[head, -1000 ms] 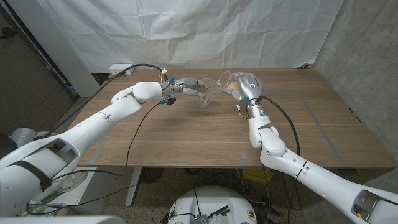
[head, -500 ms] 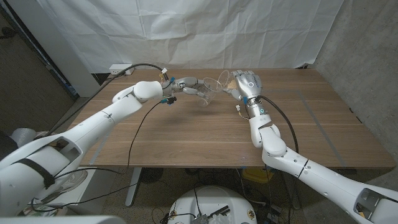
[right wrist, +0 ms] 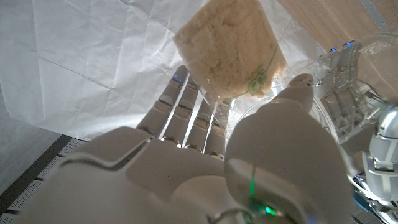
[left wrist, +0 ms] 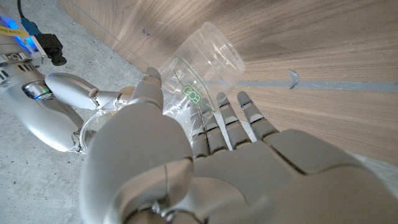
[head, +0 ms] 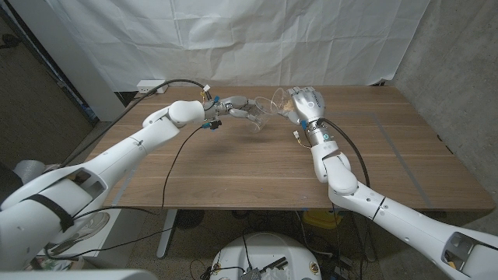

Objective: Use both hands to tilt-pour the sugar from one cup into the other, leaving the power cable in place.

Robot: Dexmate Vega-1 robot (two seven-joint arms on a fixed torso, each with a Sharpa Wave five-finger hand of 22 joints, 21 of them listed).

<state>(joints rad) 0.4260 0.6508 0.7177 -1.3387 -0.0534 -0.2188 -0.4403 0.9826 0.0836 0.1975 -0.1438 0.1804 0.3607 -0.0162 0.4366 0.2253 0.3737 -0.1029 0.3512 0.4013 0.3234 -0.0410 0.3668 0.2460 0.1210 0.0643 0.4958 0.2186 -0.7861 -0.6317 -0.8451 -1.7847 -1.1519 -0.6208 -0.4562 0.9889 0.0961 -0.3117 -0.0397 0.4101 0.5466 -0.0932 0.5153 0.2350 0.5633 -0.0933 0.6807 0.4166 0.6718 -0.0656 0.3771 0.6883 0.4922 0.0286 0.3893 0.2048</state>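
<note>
Pouring looks like the step now, judging by how the cups are held. Both hands are up above the wooden table [head: 257, 167], near its far side, and they meet in the middle.

The right hand [head: 306, 103] grips the sugar cup [right wrist: 229, 46]. Its fingers wrap around one side of the cup and the thumb presses on the other side. The cup sticks out past the fingertips. It is clear plastic with a green mark, and pale brown sugar fills the part that shows. It is tipped, but I cannot tell if any sugar is coming out yet.

The left hand [head: 238, 108] grips the empty cup [left wrist: 202, 78]. The cup lies across the fingers and the thumb holds it from the other side. Its open mouth points away from the palm. Nothing is inside it.

The two cups are very close, maybe touching at the rims. I cannot tell for sure.

Next, I think the right hand needs to tip its cup more, slowly, with its rim over the empty cup's mouth. The left hand should hold steady.

The black power cable [head: 175, 159] runs across the table under the left arm. It should be left alone.
</note>
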